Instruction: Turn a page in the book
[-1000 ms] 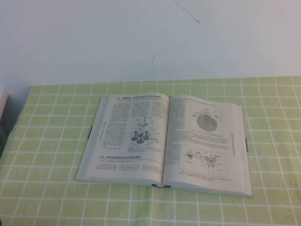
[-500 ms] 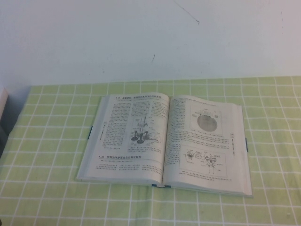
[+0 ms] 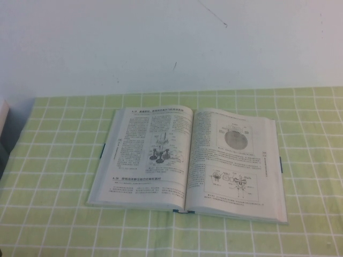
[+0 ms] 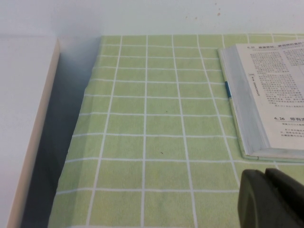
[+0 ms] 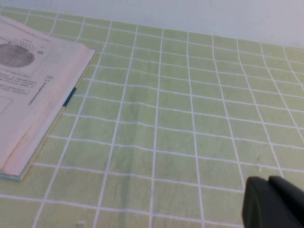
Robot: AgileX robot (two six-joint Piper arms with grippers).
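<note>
The book (image 3: 187, 160) lies open and flat on the green checked tablecloth, with white pages of text and machine drawings and pale grey cover edges with small blue tabs. The right-hand page (image 3: 236, 160) lies flat. Neither arm shows in the high view. My left gripper (image 4: 266, 176) is shut and empty, over the cloth just short of the book's near left corner (image 4: 256, 152). My right gripper (image 5: 268, 183) is shut and empty, over the cloth well to the right of the book's right edge (image 5: 42, 109).
The green checked tablecloth (image 3: 53, 160) covers the table up to a white wall (image 3: 161, 43). A white board or box edge (image 4: 28, 133) stands at the table's left side, with a dark gap beside it.
</note>
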